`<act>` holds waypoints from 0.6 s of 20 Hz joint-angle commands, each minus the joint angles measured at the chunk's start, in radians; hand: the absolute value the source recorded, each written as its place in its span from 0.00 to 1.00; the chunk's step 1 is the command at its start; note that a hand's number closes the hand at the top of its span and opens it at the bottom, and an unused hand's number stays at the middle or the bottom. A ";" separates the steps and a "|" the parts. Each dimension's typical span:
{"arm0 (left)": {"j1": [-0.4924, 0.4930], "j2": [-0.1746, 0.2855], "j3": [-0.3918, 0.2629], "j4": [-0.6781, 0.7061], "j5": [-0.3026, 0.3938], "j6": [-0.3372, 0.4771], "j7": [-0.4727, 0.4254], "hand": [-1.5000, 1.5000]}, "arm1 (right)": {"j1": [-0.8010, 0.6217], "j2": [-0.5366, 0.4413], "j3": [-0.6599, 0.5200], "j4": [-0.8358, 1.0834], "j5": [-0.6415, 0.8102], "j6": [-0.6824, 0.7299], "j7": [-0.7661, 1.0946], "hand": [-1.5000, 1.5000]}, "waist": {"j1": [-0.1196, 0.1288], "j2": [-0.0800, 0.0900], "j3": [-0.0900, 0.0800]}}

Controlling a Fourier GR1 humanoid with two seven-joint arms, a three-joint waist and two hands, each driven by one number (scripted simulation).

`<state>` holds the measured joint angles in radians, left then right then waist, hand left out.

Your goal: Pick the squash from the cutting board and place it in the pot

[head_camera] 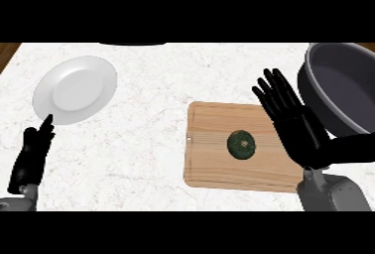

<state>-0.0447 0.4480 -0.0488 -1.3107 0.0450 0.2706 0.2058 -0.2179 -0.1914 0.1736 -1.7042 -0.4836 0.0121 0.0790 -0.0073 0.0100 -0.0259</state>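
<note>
A: Right hand [296,126], pose?

B: Open. Fingers straight and spread a bit, pointing up and left in the head view. The palm sits over the right edge of the cutting board [212,168]. The grey forearm [333,193] comes in from the lower right corner.

A: Holding anything?

B: No, nothing between thumb and fingers.

A: Squash [241,144]?

B: It's on the board, near the board's middle. Dark green, round-ish from above. It lies just left of the right hand with bare wood showing between them, so they are apart.

A: Pot [344,94]?

B: Grey, at the upper right, cut off by the view's right edge. Nothing shows in the part of its inside that I can see. The right hand's fingertips are near its left rim, and the hand is between the squash and the pot.

A: Left hand [33,149]?

B: Resting at the lower left, fingers straight and pointing up, holding nothing. The fingertips end just below the white plate [75,89]. Can't tell if they touch its rim.

A: Anything else?

B: Board and plate lie on the white marbled counter [147,149], well apart from each other.
</note>
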 commanded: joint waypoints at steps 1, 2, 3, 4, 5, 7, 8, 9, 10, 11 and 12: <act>-0.038 -0.045 0.026 0.021 0.026 -0.006 -0.065 0.50 | 0.041 -0.029 -0.017 0.015 0.089 -0.014 -0.055 1.00 | 0.002 -0.010 0.025; -0.064 -0.027 0.035 -0.069 0.058 -0.021 -0.020 0.50 | -0.003 -0.067 -0.082 0.068 0.131 -0.048 -0.086 1.00 | 0.009 -0.010 0.026; -0.100 -0.034 0.040 -0.102 0.076 -0.031 -0.052 0.50 | -0.010 -0.142 -0.143 0.096 0.156 -0.038 -0.102 1.00 | 0.004 -0.010 0.026; -0.105 -0.095 0.012 -0.143 0.068 0.007 -0.078 0.50 | 0.000 -0.157 -0.167 0.101 0.203 -0.082 -0.134 1.00 | -0.002 -0.013 0.026; -0.147 -0.070 0.058 -0.155 0.106 -0.015 -0.093 0.50 | -0.020 -0.198 -0.214 0.147 0.244 -0.108 -0.158 1.00 | 0.004 -0.008 0.025; -0.138 -0.079 0.034 -0.151 0.089 -0.007 -0.080 0.50 | 0.009 -0.431 -0.100 0.125 0.498 -0.040 -0.127 1.00 | -0.021 -0.019 -0.017; -0.165 -0.097 0.052 -0.188 0.129 -0.013 -0.086 0.50 | 0.041 -0.417 -0.153 0.190 0.557 -0.160 -0.132 1.00 | -0.015 -0.011 0.013; -0.175 -0.118 0.044 -0.211 0.148 -0.022 -0.081 0.50 | 0.060 -0.306 -0.198 0.233 0.541 -0.280 -0.195 0.00 | -0.002 -0.007 0.025; -0.159 -0.113 0.048 -0.228 0.163 -0.042 -0.089 0.50 | 0.094 -0.250 -0.185 0.269 0.558 -0.306 -0.302 0.00 | 0.015 -0.006 0.028; -0.174 -0.111 0.058 -0.230 0.163 -0.031 -0.070 0.50 | 0.118 -0.218 -0.190 0.270 0.572 -0.344 -0.385 0.00 | 0.008 -0.008 0.029; -0.177 -0.111 0.045 -0.279 0.160 -0.022 -0.027 0.50 | 0.102 -0.194 -0.210 0.328 0.544 -0.334 -0.473 0.00 | 0.020 -0.008 0.029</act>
<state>-0.1980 0.3519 -0.0043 -1.5133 0.1767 0.2501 0.1420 -0.1525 -0.4291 0.0000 -1.4815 -0.0181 -0.2223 -0.1941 -0.0026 0.0010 -0.0035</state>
